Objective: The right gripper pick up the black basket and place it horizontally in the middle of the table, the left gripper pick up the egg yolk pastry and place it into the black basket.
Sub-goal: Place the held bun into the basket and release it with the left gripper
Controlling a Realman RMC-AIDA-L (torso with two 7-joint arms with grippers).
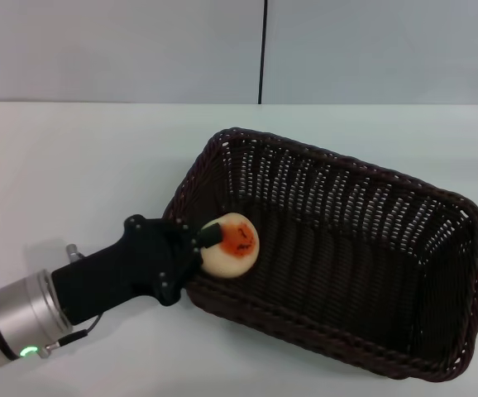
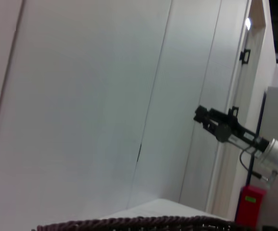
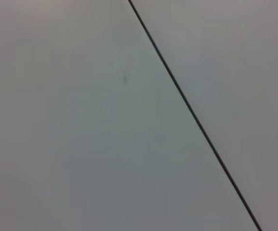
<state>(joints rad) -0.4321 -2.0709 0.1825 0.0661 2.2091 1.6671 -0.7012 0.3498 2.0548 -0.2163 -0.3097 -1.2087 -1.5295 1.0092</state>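
Note:
The black basket (image 1: pixel 437 195) lies on the white table (image 1: pixel 74 165), right of the middle, turned a little askew and empty inside. My left gripper (image 1: pixel 212 238) reaches in from the lower left and is shut on the egg yolk pastry (image 1: pixel 237 248). It holds the pastry just over the basket's left rim, above the inside edge. The basket's braided rim also shows in the left wrist view (image 2: pixel 139 223). My right gripper (image 2: pixel 204 115) shows only in the left wrist view, far off and raised in the air, away from the basket.
A grey wall with a dark vertical seam (image 1: pixel 262 50) stands behind the table. The left wrist view shows a red box (image 2: pixel 250 204) and a door frame in the background. The right wrist view shows only wall.

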